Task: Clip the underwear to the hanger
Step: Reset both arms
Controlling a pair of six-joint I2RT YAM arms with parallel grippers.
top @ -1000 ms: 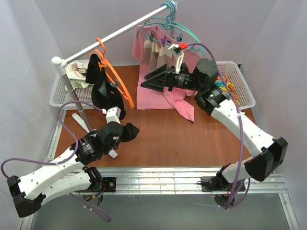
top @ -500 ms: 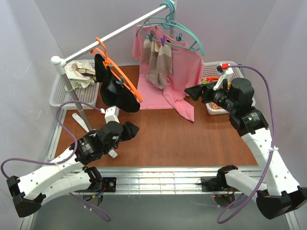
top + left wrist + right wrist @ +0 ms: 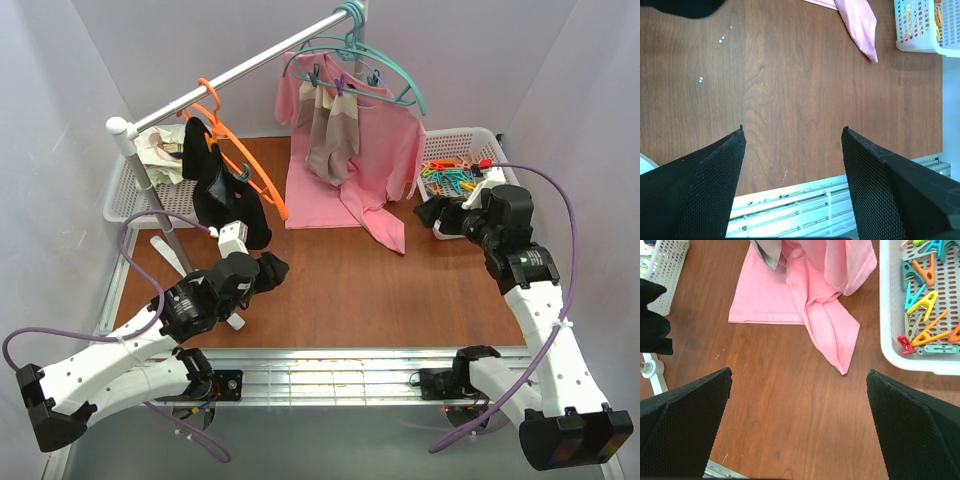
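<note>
The orange hanger hangs by its hook from the metal rail at the back left. The black underwear droops from it; a small bluish clip sits where cloth meets hanger. My left gripper is open, low over the table in front of and below the underwear, apart from it. Its wrist view shows bare wood between the fingers and a black edge of the underwear. My right gripper is open beside the clip basket; its view catches the underwear at the left edge.
A pink shirt and a beige-striped cloth hang from teal hangers; the shirt's tail lies on the table. A white basket of coloured clips stands at right, another basket with cloth at left. The rack's white post rises by the left arm.
My right arm has pulled back from the hanger to the right, beside the clip basket, jaws wide. The hanger and underwear have swung on the rail. The left arm has barely moved.
</note>
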